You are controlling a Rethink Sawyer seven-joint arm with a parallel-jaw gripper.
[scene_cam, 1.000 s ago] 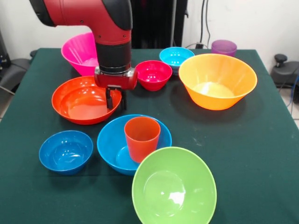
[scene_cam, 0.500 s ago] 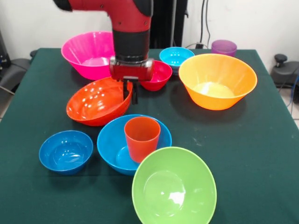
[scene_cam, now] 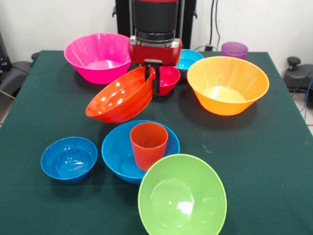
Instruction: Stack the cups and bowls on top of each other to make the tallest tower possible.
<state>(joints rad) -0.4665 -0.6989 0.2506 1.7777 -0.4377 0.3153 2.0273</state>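
My gripper [scene_cam: 151, 81] is shut on the rim of the red-orange bowl [scene_cam: 120, 98] and holds it tilted, lifted above the table behind the sky-blue bowl [scene_cam: 117, 152]. The orange-red cup [scene_cam: 148, 145] stands upright inside the sky-blue bowl. The large orange bowl [scene_cam: 227, 85] sits at the right. The pink bowl [scene_cam: 95, 56] sits at the back left, the lime green bowl [scene_cam: 182, 196] at the front. The small dark blue bowl [scene_cam: 68, 158] sits front left. The magenta-red bowl [scene_cam: 168, 78] and cyan bowl [scene_cam: 188, 58] sit behind the gripper. The purple cup [scene_cam: 234, 49] stands at the back right.
The dark green tablecloth [scene_cam: 274, 161] covers the table. Cables hang against the wall behind the table.
My gripper has lifted the red-orange bowl off the table by its rim, tilted it, and carried it up and to the picture's right, toward the sky-blue bowl.
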